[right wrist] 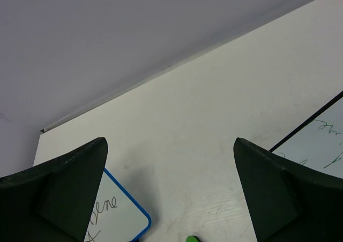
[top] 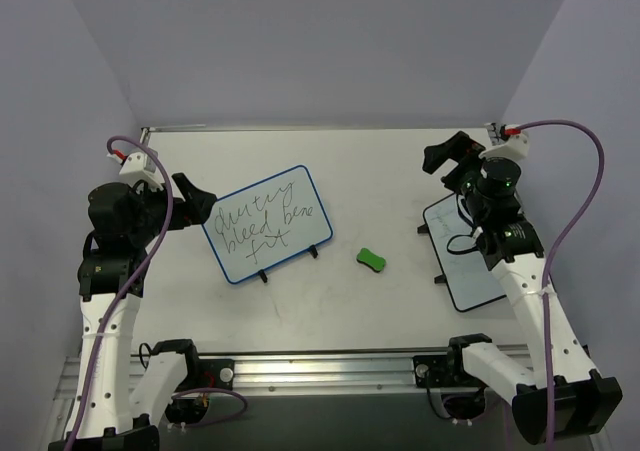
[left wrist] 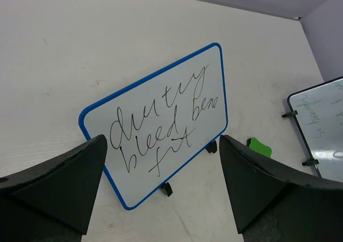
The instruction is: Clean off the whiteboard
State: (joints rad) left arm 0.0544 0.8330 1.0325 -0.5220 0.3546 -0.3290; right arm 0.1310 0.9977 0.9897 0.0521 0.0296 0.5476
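Taking the overhead view as a clock face, with six at the arm bases and twelve at the far wall, the nearest loose item is a small green block (top: 371,259) at about five o'clock from the middle of the worktop (top: 350,171). It is probably the eraser. It lies alone between the two boards, where either arm could get to it.

At about four o'clock a black-framed board (top: 462,271) lies partly under the right arm. It carries faint green marks and is not the one to clean.

The whiteboard (top: 267,224), blue-framed with rounded corners, sits at about nine o'clock, turned askew so that its long edge runs from seven towards one. Its two black feet are on the nearer edge, so it seems propped at a slant, which would keep its face turned up for wiping. Black handwriting covers it, so no erasing shows yet.

Just beyond its nine o'clock corner hangs the left end effector (top: 198,199), fingers spread fully and holding nothing. Its wrist view frames the writing between the fingers, so it looks placed to steady the board.

Farther back, at about two o'clock, the right end effector (top: 447,163) is also wide open and empty, raised above bare worktop and aimed towards the far edge. It is well apart from the block, which I judge it must fetch first.
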